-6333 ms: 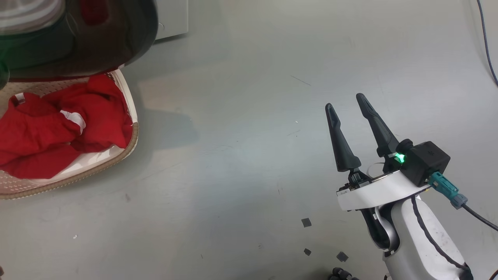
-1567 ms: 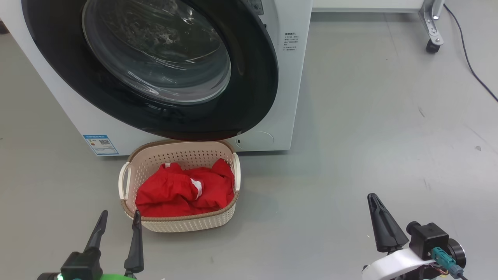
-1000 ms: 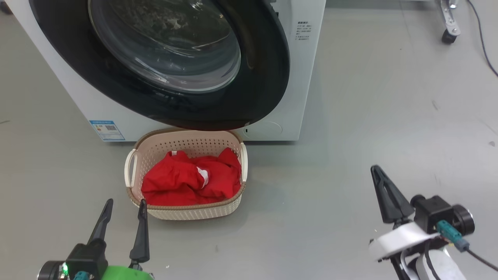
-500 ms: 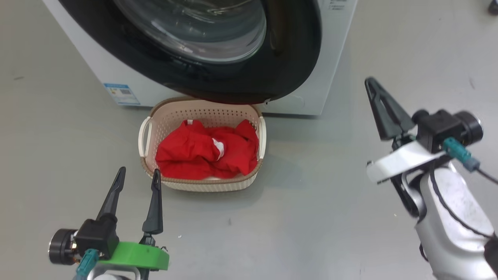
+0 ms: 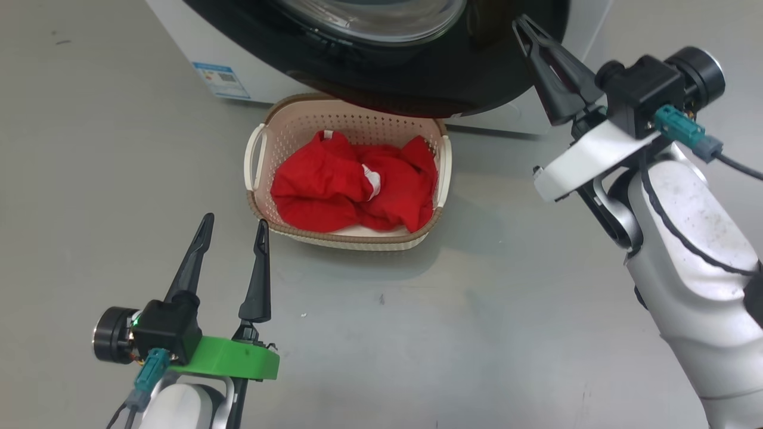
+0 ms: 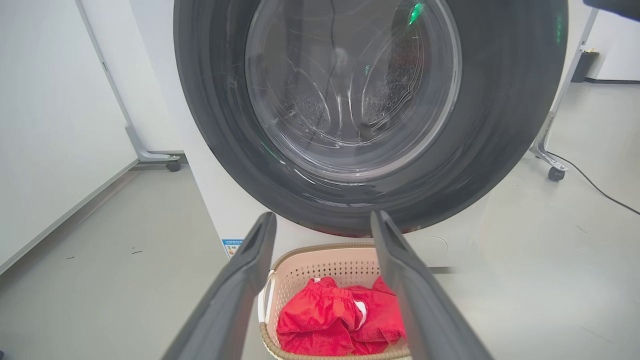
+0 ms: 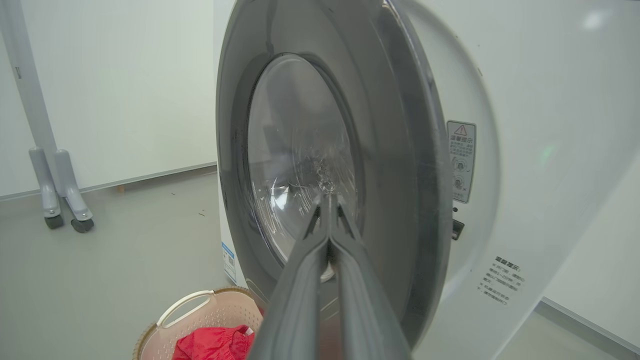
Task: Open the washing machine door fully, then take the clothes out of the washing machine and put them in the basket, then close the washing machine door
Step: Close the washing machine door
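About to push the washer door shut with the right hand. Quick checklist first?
1. Clothes inside the basket: ok.
2. No red fabric behind the washing machine door glass: ok, none seen.
3. Door latched: not ok, there is a gap against the washing machine.
4. Right hand shut, aimed at the door: ok.
5. Left hand open, low, away from the door: ok.
6. Door's lower edge clears the basket rim: cannot tell.

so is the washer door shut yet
Not shut, ajar: the right wrist view shows the door standing off the washer, a warning sticker visible behind its edge.
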Controlling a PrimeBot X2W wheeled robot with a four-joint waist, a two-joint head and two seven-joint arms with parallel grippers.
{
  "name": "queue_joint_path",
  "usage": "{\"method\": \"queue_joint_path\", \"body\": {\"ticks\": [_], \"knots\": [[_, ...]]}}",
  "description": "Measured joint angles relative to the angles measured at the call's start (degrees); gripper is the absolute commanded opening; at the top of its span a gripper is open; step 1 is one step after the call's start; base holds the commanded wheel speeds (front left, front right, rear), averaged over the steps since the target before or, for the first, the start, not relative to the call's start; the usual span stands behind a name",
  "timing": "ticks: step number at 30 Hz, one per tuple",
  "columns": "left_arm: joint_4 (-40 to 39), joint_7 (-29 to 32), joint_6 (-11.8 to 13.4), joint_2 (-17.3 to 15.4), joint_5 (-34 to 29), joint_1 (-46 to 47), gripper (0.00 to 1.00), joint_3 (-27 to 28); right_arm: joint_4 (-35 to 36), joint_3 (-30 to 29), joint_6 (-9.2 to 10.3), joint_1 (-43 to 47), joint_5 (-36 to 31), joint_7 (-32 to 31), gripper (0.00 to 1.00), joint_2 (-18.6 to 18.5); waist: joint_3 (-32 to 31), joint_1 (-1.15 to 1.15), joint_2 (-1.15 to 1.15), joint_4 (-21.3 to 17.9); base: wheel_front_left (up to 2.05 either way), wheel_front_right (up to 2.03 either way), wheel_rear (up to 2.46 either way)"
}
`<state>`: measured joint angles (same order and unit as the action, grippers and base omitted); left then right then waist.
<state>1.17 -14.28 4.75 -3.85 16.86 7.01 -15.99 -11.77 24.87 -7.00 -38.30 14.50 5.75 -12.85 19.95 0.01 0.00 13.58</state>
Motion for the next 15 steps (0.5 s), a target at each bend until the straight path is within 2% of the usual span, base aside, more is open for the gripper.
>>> {"method": "queue_joint_path", "body": {"ticks": [7, 12, 15], "knots": [[0.27, 0.0, -0.01, 0.74, -0.25, 1.7, 1.0, -0.4, -1.77, 2.61, 0.0, -6.08, 5.05, -0.48, 0.0, -1.04, 2.27, 0.0, 0.0, 2.17, 0.0, 0.0, 0.0], [0.31, -0.01, -0.02, 0.99, -0.31, 2.44, 1.0, -0.41, -3.48, 1.49, 0.0, -9.26, 11.23, -0.42, 0.0, -1.9, 3.19, 0.0, 0.0, 3.35, 0.0, 0.0, 0.0], [0.37, -0.01, -0.02, 1.02, -0.31, 2.45, 1.0, -0.21, -4.39, 1.54, 0.0, -11.24, 12.37, -0.4, 0.0, -2.66, 3.51, 0.0, 0.0, 3.66, 0.0, 0.0, 0.0]]}}
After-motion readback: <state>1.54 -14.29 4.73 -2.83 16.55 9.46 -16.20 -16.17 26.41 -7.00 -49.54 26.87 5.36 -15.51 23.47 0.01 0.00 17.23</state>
